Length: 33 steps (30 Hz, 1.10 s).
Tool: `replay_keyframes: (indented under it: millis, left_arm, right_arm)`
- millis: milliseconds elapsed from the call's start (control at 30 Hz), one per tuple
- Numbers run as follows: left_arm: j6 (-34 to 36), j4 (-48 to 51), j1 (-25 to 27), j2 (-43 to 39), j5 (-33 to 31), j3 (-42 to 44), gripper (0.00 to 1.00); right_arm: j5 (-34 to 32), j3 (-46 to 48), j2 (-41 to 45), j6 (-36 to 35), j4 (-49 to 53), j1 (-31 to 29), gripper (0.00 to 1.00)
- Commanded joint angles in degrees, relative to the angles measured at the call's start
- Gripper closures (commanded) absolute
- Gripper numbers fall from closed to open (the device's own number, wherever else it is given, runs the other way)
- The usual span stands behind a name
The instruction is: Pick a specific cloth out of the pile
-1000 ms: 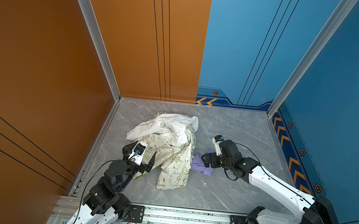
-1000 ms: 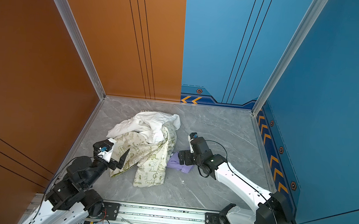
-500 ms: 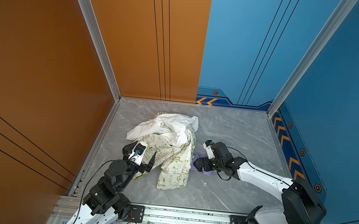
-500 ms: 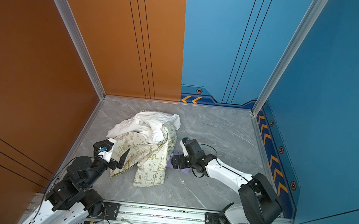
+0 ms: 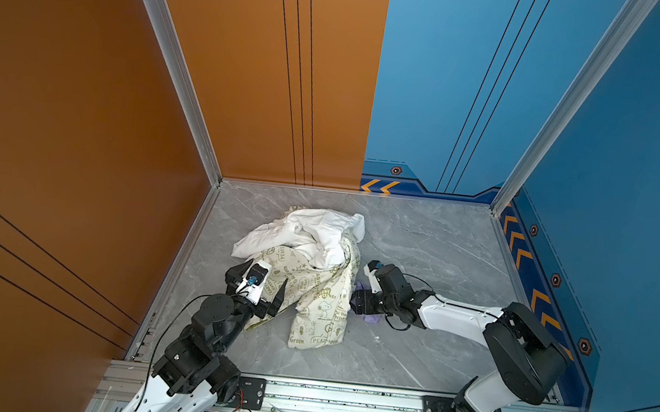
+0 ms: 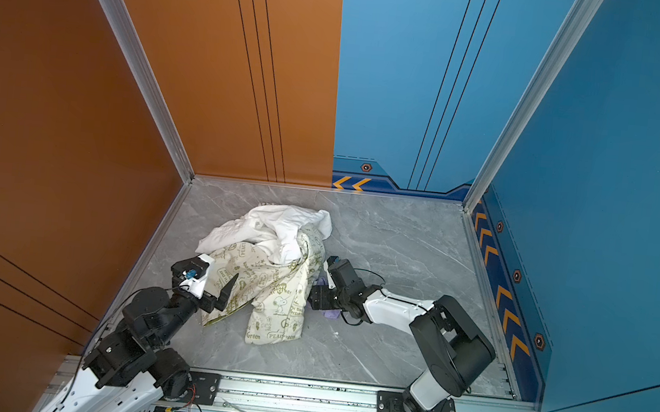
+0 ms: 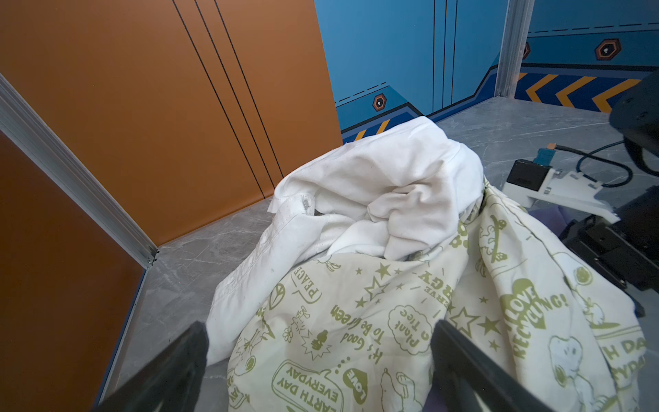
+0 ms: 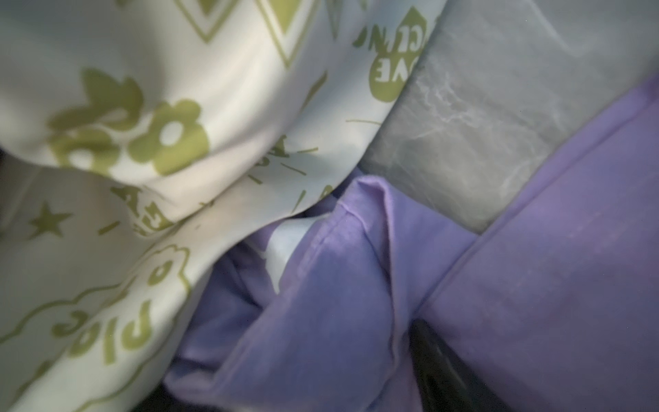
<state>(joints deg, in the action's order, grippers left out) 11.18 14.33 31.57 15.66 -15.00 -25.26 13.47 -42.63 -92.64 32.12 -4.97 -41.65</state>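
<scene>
Lavender, likely limp and light, the cloth [image 8: 342, 306] lies on the counter [image 5: 441, 248], partly under the cream print [image 5: 322, 298]. Its bunched hem looks best for pinching. The right tool [image 5: 356, 302] is at it, but I cannot tell whether it is clamped; the left tool [image 7: 317, 356] stands apart.

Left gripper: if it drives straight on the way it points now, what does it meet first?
The cream cloth with green cartoon print, lying right ahead between the fingers of the open left gripper. The white cloth sits behind it. How close the cream cloth is remains unclear.
</scene>
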Motion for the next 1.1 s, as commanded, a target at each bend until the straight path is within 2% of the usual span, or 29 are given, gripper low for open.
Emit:
replay_keyframes:
  millis: [0,200,267,400,600,767,933,1067]
  left_arm:
    - [0.82,-1.23,0.38,-0.80,-0.24,0.91,0.02]
    - [0.91,-1.14,0.51,-1.01,-0.52,0.79,0.02]
    - [0.91,-1.12,0.48,-1.07,-0.54,0.77,0.02]
    - [0.95,-0.93,0.58,-1.34,-0.68,0.81,0.02]
    - [1.04,-0.97,0.59,-1.90,-1.01,0.90,0.02]
    - [1.26,-0.96,0.60,-2.10,-1.14,0.77,0.02]
    - [1.21,-0.97,0.55,-2.60,-1.40,0.86,0.02]
    - [1.30,-0.97,0.59,-3.05,-1.63,0.90,0.02]
  right_arm:
    - [0.79,0.66,-2.97,4.38,-6.24,-0.59,0.38]
    - [-0.89,-0.06,-4.30,7.43,-13.66,-0.63,0.65]
    - [-1.15,-1.09,-4.30,7.68,-16.07,-0.49,0.82]
    - [-2.28,-5.06,-3.91,7.21,-18.66,-0.38,1.00]
    - [-3.70,-13.69,-3.55,4.55,-20.50,-0.95,1.00]
    - [-1.91,-24.41,-5.74,3.10,-22.07,-2.00,1.00]
    - [-0.08,-36.44,-8.02,-1.84,-16.85,-4.30,1.00]
    - [-0.92,-40.15,-7.44,-8.08,-11.48,-6.31,1.00]
